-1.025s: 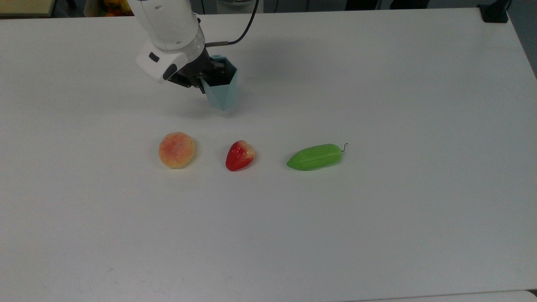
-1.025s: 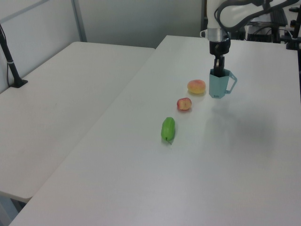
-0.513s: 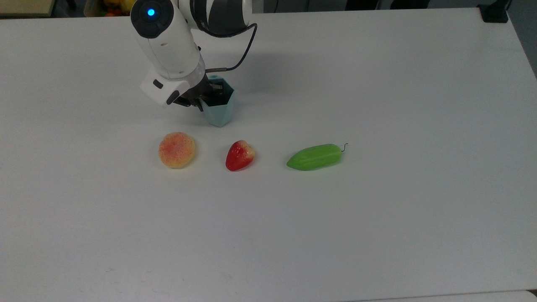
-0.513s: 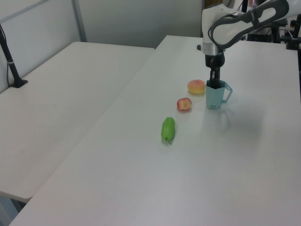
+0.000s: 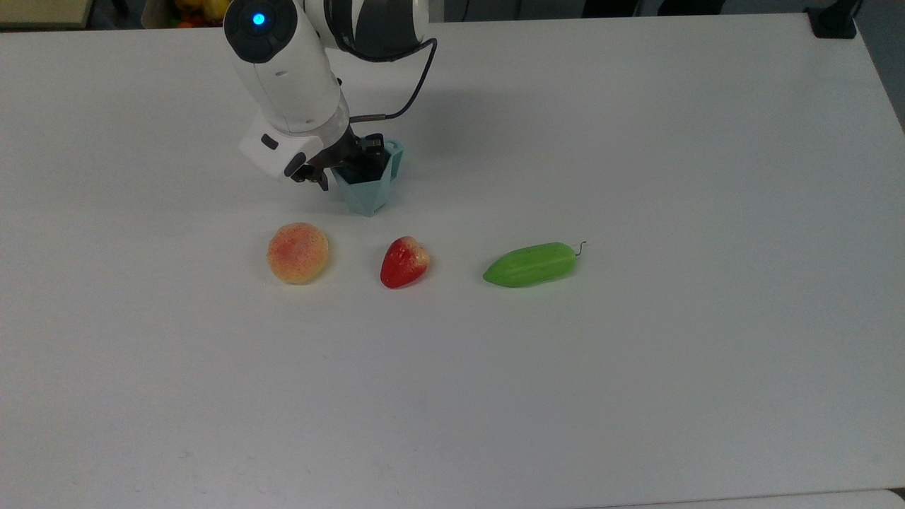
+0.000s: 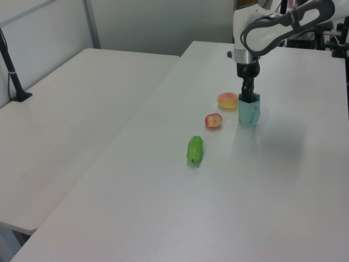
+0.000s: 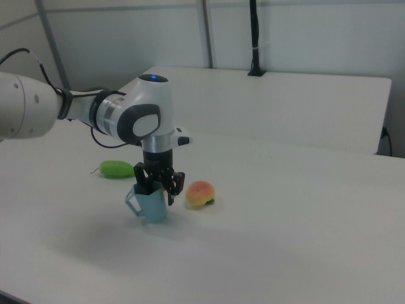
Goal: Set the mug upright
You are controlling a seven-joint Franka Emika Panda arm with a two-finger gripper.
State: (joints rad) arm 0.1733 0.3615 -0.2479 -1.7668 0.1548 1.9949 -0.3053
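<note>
Mug (image 5: 370, 191) stands upright on the white table (image 5: 636, 353), opening up, narrow base down on the surface. Pale teal, faceted. It sits toward the far edge of the table in the top view, on the top view's left half, well in from every corner. Small loop handle shows in the right view, pointing to the right view's left (image 7: 132, 202). In the left view the mug (image 6: 249, 111) is just beside the peach, on the left view's right.

Gripper (image 5: 357, 160) comes down from above, fingers straddling the mug's rim: one finger inside the cup, the other outside the wall, and it is opening to release the rim wall. Right view shows the same, with the dark fingers (image 7: 171, 187) reaching down at the cup mouth (image 7: 152, 204). White arm (image 5: 286, 67) rises toward the far edge in the top view, blue light on its upper link; a black cable loops behind it.

Three toy fruits lie in a row nearer the front edge than the mug in the top view, all apart from each other:
- peach (image 5: 298, 252), at the top view's left, near the mug, not touching
- strawberry (image 5: 404, 262), middle, just below the mug in the top view
- green cucumber-like fruit (image 5: 531, 264), at the top view's right, thin stem curl at its right end

A second white table (image 6: 71, 109) stands alongside in the left view.
</note>
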